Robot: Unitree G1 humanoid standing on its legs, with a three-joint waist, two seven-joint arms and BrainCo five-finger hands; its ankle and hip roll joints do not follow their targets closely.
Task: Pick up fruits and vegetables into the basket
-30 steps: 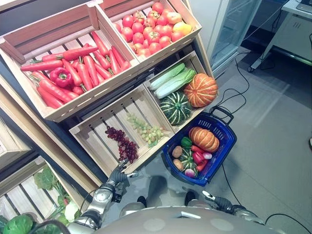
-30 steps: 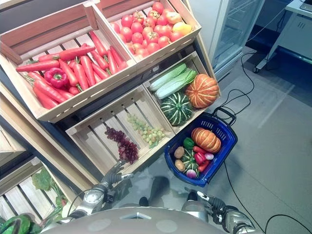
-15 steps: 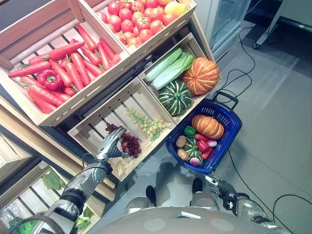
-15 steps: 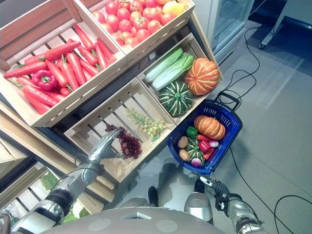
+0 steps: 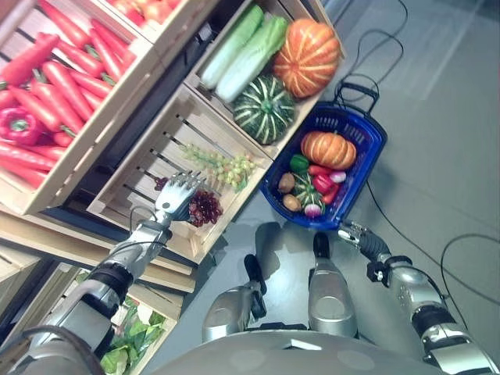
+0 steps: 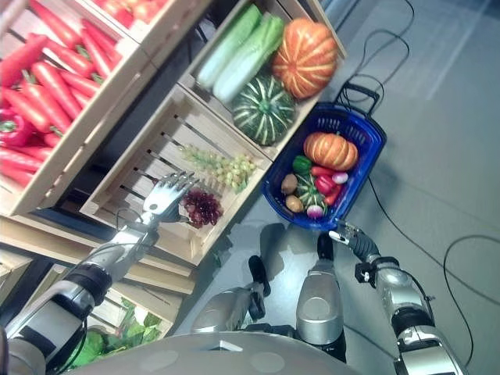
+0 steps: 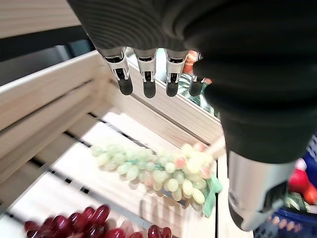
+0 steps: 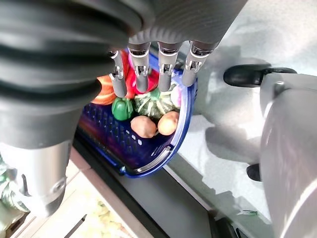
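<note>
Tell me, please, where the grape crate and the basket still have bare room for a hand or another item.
The grape crate has bare slats behind the green grapes and red grapes; the left hand hovers over the red ones. The blue basket is crowded at its near end; bare basket shows beyond the orange pumpkin, by the handle.

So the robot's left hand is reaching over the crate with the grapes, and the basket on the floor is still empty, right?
Not quite: the blue basket already holds a small pumpkin and other produce, as the left eye view shows. The left hand does reach, fingers open, over the grape crate.
</note>
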